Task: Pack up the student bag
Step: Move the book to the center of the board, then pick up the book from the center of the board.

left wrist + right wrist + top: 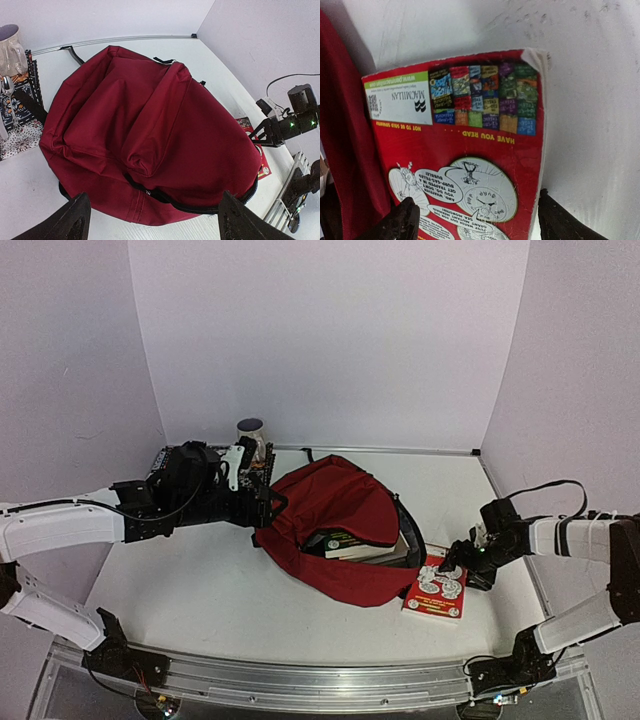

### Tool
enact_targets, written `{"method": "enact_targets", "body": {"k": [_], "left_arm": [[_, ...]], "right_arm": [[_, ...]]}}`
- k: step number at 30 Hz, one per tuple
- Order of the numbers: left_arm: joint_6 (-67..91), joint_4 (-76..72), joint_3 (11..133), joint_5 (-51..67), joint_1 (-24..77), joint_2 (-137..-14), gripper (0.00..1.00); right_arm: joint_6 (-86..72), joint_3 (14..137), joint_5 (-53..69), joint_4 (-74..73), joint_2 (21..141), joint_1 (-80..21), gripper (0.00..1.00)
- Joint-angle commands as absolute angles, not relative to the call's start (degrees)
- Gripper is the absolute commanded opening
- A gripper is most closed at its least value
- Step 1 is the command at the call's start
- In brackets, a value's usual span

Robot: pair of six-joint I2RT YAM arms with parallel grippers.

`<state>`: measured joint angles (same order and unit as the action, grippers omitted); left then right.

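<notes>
The left arm (70, 525) stretches in well above the table from the left of the student bag (335, 500). Its left end effector (264, 506) sits at the bag's left edge, with both fingers (75, 222) spread wide. The right arm (590, 537) is bent at the elbow to the right of the bag. Its right end effector (463, 568) points down close to the surface, just beside the bag's right side, fingers (402, 222) apart.
</notes>
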<state>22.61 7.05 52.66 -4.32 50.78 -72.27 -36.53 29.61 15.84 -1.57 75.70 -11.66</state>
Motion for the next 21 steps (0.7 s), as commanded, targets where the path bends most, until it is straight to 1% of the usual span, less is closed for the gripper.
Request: {"method": "enact_targets", "body": {"k": [1,6,8,12,18,21], "left_arm": [[23.4,5.9,53.0,-4.3,50.5,-71.2,0.89],[23.5,5.9,53.4,-4.0,50.5,-71.4,0.89],[23.6,5.9,53.5,-3.8,50.5,-71.5,0.89],[23.8,5.9,53.6,-3.4,50.5,-71.4,0.89],[24.0,5.9,53.8,-3.0,50.5,-71.5,0.89],[24.1,5.9,53.8,-2.9,50.5,-71.5,0.89]], "right_arm": [[-36.6,31.6,21.6,-2.8,72.1,-12.8,0.72],[-38.3,32.3,22.6,-1.5,69.1,-12.8,0.67],[-39.0,32.0,23.0,-0.6,68.9,-12.8,0.62],[-40.6,30.4,24.3,3.7,69.1,-12.8,0.56],[-40.4,28.4,25.1,8.2,74.2,-12.8,0.48],[-39.6,28.1,24.3,8.9,77.1,-12.8,0.41]]}}
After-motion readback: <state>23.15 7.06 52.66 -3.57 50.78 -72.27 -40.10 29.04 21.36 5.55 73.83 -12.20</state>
